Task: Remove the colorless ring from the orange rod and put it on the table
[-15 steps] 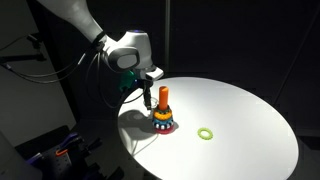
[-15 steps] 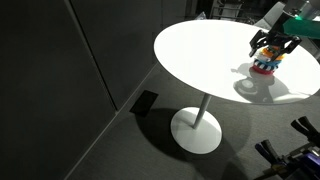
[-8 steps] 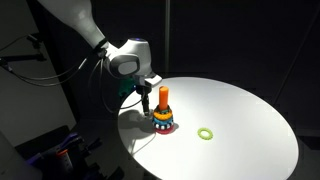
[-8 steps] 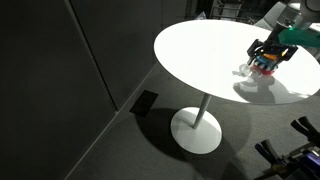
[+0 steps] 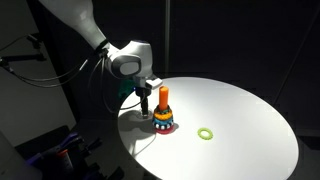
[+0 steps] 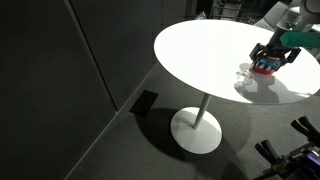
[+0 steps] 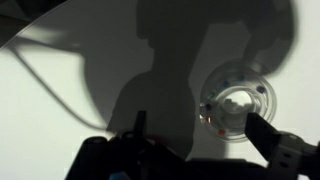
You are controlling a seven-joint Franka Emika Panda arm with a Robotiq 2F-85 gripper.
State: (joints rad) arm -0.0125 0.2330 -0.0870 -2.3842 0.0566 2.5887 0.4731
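The orange rod (image 5: 165, 96) stands upright over a stack of coloured rings (image 5: 163, 121) near the edge of the white table (image 5: 240, 110). My gripper (image 5: 146, 90) hangs just beside the rod, apart from it. In the wrist view the jaws (image 7: 200, 128) are open. The colorless ring (image 7: 238, 104), glassy with small coloured glints, appears to lie flat on the table top close to one finger. In an exterior view the gripper (image 6: 273, 52) hovers by the ring stack (image 6: 265, 68), with a faint pale glint (image 6: 243, 72) beside it.
A light-green ring (image 5: 206, 132) lies on the table apart from the stack. The table edge runs close under the gripper. The table stands on a white pedestal foot (image 6: 196, 130). The surroundings are dark, with equipment at the lower left (image 5: 62, 152).
My gripper has moved down beside the orange rod. The rod and the coloured stack have stayed in place.
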